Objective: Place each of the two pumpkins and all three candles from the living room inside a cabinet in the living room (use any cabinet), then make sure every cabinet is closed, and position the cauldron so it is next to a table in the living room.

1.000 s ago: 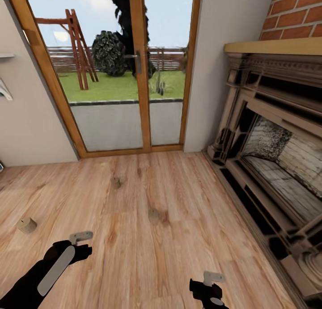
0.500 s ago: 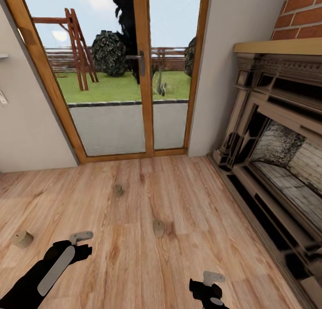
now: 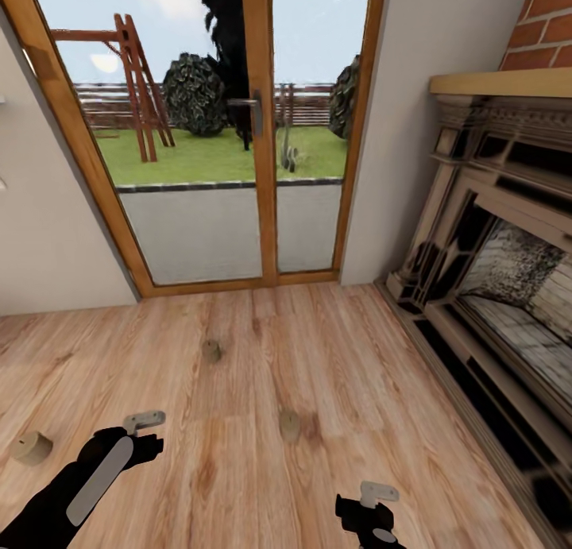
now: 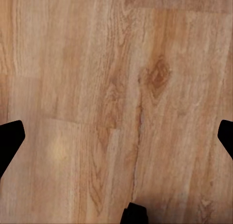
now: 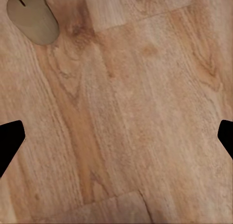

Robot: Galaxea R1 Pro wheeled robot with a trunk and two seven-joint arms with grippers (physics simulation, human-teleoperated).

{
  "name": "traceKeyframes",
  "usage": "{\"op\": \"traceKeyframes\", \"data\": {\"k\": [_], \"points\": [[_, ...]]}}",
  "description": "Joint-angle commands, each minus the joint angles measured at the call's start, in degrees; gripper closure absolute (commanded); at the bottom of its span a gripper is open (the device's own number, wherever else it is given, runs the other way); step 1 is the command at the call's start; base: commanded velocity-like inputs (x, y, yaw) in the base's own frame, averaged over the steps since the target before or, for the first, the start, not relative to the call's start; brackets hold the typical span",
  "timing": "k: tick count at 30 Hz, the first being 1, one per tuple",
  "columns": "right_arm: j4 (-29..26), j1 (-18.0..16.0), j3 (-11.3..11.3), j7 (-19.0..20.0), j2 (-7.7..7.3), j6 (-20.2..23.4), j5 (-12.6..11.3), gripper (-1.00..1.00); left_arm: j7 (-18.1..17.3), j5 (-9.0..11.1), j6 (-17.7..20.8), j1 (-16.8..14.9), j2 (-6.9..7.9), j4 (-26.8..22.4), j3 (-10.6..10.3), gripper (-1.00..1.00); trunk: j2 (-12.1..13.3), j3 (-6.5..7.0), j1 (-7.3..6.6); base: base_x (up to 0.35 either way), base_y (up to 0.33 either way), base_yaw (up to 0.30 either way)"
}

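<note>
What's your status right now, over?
Left gripper and right gripper open, empty. Three candles on wood floor. Nothing in the way.

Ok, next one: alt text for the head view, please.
Three tan candles lie scattered on a wooden floor, beyond the robot's open, empty left gripper and right gripper. Behind them, glass doors show a garden; a fireplace stands on the right.

the floor (image 3: 238,469) is warm wood plank with visible grain and knots, satin rather than glossy. the three candles (image 3: 290,424) look matt, waxy beige. the door frame (image 3: 262,136) is smooth orange-brown wood around clear glass. the fireplace surround (image 3: 477,239) looks like carved stone, with rough red brick (image 3: 548,25) above.
</note>
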Motion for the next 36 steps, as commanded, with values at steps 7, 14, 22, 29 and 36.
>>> {"op": "traceKeyframes", "data": {"k": [7, 14, 22, 29, 36], "points": [[0.1, 0.0, 0.6, -0.3, 0.19, -0.5, -0.5, -1.0, 0.6, 0.6, 0.0, 0.0, 0.07, -0.1, -0.2, -1.0, 0.0, -0.05, 0.02, 0.052, 0.006, 0.0], [0.0, 0.0, 2.6, -0.3, 0.19, -0.7, -0.6, -1.0, 0.6, 0.6, 0.0, 0.0, 0.07, -0.1, -0.2, -1.0, 0.0, -0.05, 0.02, 0.079, 0.049, 0.0], [-0.1, 0.0, 3.1, -0.3, 0.19, -0.8, -0.6, -1.0, 0.6, 0.6, 0.1, 0.0, 0.07, -0.1, -0.2, -1.0, 0.0, -0.05, 0.02, 0.162, 0.1, 0.0], [-0.1, 0.0, 3.1, -0.3, 0.26, -0.8, -0.6, -1.0, 0.6, 0.6, 0.0, 0.0, 0.07, -0.1, -0.2, -1.0, 0.0, 0.06, 0.02, 0.225, 0.12, 0.02], [-0.1, 0.0, 3.2, -0.3, 0.28, -0.8, -0.6, -1.0, 0.6, 0.6, 0.0, 0.0, -0.02, -0.1, -0.2, -1.0, 0.0, 0.53, 0.02, 0.131, 0.007, 0.108]]}}
